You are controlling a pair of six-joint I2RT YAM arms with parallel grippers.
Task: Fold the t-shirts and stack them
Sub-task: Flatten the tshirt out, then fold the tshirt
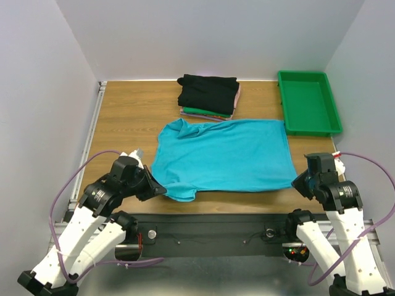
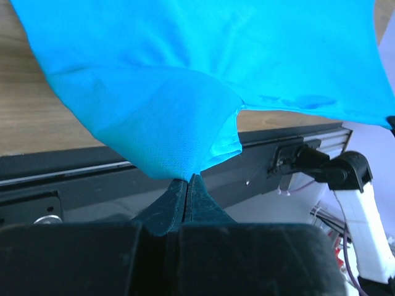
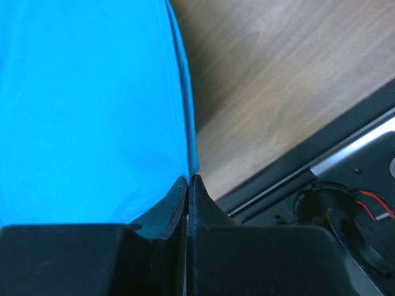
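A bright teal t-shirt [image 1: 225,154] lies spread flat across the middle of the wooden table. My left gripper [image 1: 162,190] is shut on its near-left sleeve area; the left wrist view shows the teal cloth [image 2: 185,92] pinched at the jaw tips [image 2: 188,179]. My right gripper [image 1: 297,182] is shut on the shirt's near-right hem corner; the right wrist view shows the cloth edge [image 3: 92,111] clamped at the tips [image 3: 188,179]. A stack of folded t-shirts [image 1: 208,95], black on top with green and pink under it, sits behind the teal shirt.
A rigid green plastic tray [image 1: 307,102] stands at the back right. The black mounting rail [image 1: 210,225] runs along the table's near edge. White walls close in the back and sides. Cables loop beside both arm bases.
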